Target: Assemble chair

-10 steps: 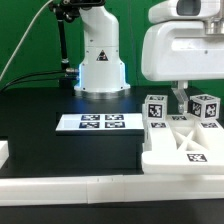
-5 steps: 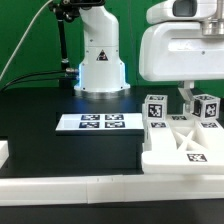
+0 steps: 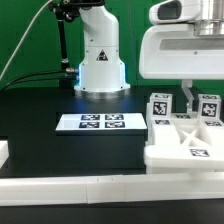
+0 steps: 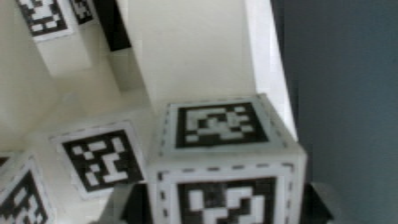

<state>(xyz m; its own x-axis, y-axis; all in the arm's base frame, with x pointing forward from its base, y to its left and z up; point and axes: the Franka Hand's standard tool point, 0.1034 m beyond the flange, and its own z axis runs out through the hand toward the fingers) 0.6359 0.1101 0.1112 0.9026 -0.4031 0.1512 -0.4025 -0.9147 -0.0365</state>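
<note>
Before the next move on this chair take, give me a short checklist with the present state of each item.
1. Gripper down at the chair assembly: ok.
2. Jaws closed on a tagged square leg: ok in the wrist view; the exterior view does not show the contact clearly.
3. Assembly flat on the table: not ok, it looks tipped or raised.
4. Marker board clear of the parts: ok.
5. Leg seated in its slot: cannot tell.
</note>
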